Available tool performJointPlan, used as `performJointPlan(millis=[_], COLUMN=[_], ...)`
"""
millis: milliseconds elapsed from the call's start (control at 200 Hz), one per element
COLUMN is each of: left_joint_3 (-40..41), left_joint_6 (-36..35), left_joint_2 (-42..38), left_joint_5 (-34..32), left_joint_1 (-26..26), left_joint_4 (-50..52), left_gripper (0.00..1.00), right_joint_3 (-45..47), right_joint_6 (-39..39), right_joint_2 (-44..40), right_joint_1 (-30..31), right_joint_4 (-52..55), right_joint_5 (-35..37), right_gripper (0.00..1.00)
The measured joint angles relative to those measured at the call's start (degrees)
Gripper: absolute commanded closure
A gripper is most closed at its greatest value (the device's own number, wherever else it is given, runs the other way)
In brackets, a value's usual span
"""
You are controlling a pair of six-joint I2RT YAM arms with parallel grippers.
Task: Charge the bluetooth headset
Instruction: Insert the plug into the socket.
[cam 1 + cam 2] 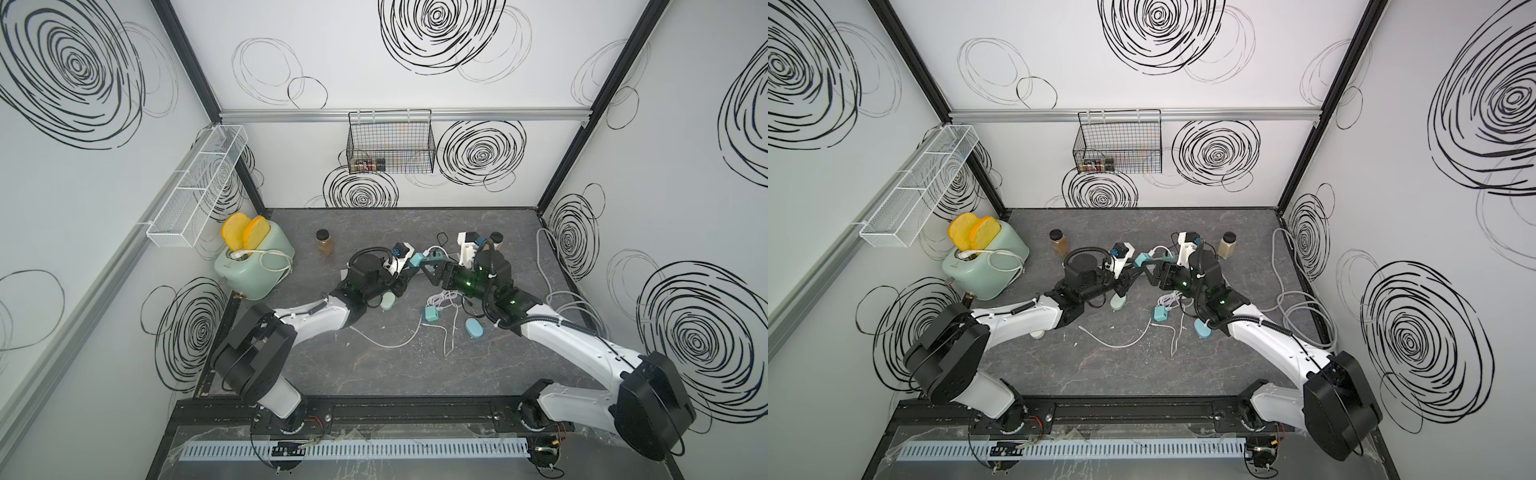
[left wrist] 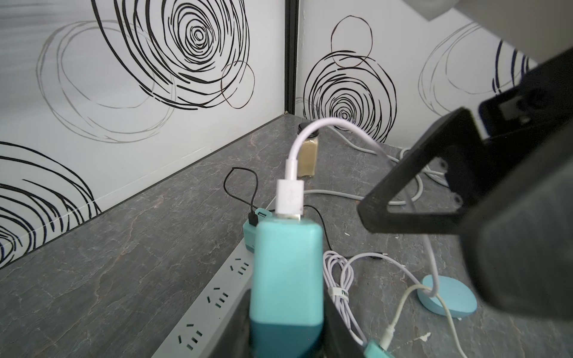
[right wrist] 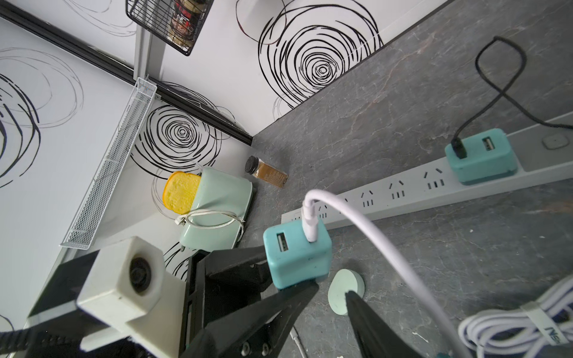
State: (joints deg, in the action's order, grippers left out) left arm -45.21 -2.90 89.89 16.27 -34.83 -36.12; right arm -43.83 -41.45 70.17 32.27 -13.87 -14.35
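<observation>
Left wrist view shows us our left hand (image 2: 288,334) gripping the charger (image 2: 286,266) just above the strip (image 2: 217,297), its cable (image 2: 313,125) seemingly reaching the headset (image 2: 449,299) lying beside the strip, right hand (image 1: 428,270) spread empty near it; we judge only plugging into the strip remains.

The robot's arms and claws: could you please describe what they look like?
The left arm and right arm have white shells, black joints and round black housings, black corrugated cables and green lights near the wrists. The left claw and right claw have black triangular fingers, with a white camera block behind each.
</observation>
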Motion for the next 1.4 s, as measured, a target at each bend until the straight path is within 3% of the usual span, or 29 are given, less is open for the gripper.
performJointPlan(millis=[600, 966, 1026, 1161, 1301, 1396], left_joint_3=[0.0, 0.0, 0.0, 0.0, 2.1, 5.0], left_joint_6=[2.7, 2.7, 2.6, 2.8, 4.7, 8.0], left_joint_2=[0.0, 0.0, 0.0, 0.0, -1.9, -4.5], left_joint_5=[5.5, 7.1, 7.1, 6.6, 3.3, -0.4], left_joint_1=[-0.2, -1.1, -1.1, -1.1, -1.0, -0.2], left_joint_4=[-0.9, -1.3, -1.4, -1.5, -2.6, -3.0], left_gripper=[0.92, 0.92, 0.83, 0.32, 0.24, 0.25], right_joint_3=[-0.7, -1.0, -1.1, -1.4, -1.5, -2.6], right_joint_6=[-1.6, -1.9, -1.8, -1.3, 0.7, 3.6], right_joint_2=[4.9, 5.9, 6.0, 6.7, 8.1, 9.7], right_joint_1=[-3.8, -4.0, -4.0, -4.0, -3.5, -2.2], right_joint_4=[-4.2, -4.7, -4.7, -5.0, -5.6, -5.7], right_joint_5=[-8.3, -9.3, -9.3, -9.1, -7.8, -5.2], right_gripper=[0.34, 0.53, 0.57, 0.67, 0.69, 0.69])
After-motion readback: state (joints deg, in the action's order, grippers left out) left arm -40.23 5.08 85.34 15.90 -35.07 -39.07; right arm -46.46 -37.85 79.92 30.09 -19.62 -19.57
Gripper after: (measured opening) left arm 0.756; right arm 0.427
